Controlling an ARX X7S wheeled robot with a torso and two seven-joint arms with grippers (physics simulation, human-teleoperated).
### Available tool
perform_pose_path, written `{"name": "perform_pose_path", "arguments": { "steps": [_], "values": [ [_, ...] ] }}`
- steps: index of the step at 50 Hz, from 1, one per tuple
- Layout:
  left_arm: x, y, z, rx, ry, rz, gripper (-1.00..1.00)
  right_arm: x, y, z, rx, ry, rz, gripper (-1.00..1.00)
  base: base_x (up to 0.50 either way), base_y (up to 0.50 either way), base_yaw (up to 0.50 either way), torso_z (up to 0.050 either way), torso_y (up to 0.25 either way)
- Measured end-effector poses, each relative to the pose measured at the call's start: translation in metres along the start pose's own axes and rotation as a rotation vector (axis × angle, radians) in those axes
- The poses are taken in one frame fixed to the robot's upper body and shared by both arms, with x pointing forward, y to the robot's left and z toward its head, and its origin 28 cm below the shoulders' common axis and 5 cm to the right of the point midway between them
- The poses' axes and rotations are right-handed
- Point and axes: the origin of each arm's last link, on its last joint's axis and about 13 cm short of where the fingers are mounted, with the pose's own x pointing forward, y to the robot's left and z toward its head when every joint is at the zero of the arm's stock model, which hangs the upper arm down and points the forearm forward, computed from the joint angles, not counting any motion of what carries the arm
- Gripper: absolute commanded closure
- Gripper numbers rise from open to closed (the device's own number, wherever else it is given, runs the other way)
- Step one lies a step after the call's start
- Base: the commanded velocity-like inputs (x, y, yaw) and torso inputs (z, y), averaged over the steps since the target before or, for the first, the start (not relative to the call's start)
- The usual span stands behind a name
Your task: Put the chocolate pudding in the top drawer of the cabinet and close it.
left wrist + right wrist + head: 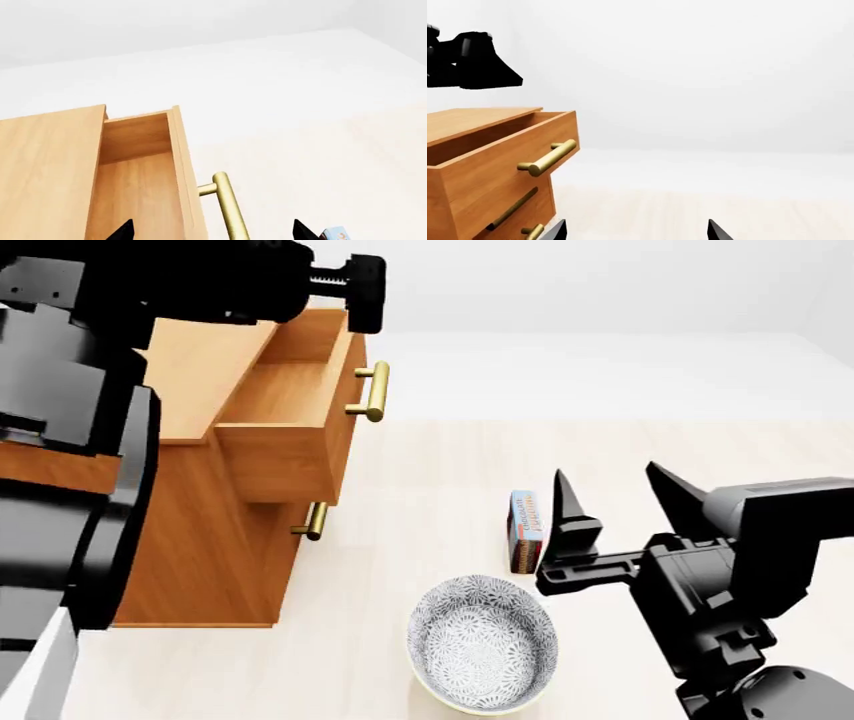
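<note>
— Pudding first: where does it sit?

— The chocolate pudding (526, 530) stands on edge on the pale floor, just beyond the patterned bowl (482, 642) and well apart from the cabinet (200, 540). It is a small thin box, one narrow side facing up.

— And the right claw?

— The right gripper (617, 502) hangs just beside the box with its jaws spread wide and nothing between them. One fingertip sits close to the box's edge; whether it touches, I cannot tell.

— How should it handle?

— Light and stiff, I judge — a cardboard carton, not fragile, though smooth faces may slip. Standing on its thin edge it looks tippy, so a nudge could knock it flat. The best hold is across the two broad faces, near the middle, jaws narrowed only enough to pinch.

— Is the drawer ready?

— The top drawer (287, 435) is pulled out, its brass handle (376, 390) forward, its inside bare wood. The left gripper (212, 231) hovers over it, jaws wide and holding nothing.
</note>
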Motion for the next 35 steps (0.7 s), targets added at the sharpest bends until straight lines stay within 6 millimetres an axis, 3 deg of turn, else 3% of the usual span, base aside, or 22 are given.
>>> {"name": "perform_pose_path", "arguments": {
  "steps": [15,35],
  "values": [
    [0.007,-0.001,-0.011,-0.033,0.203,0.012,-1.00,0.006,-0.002,-0.008,0.005,0.017,-0.014,-1.00,0.00,0.00,0.00,0.000,0.000],
    [0.010,-0.005,-0.019,-0.081,0.274,-0.031,-1.00,0.003,-0.009,-0.013,0.028,0.032,-0.019,-1.00,0.00,0.00,0.00,0.000,0.000]
  ]
}}
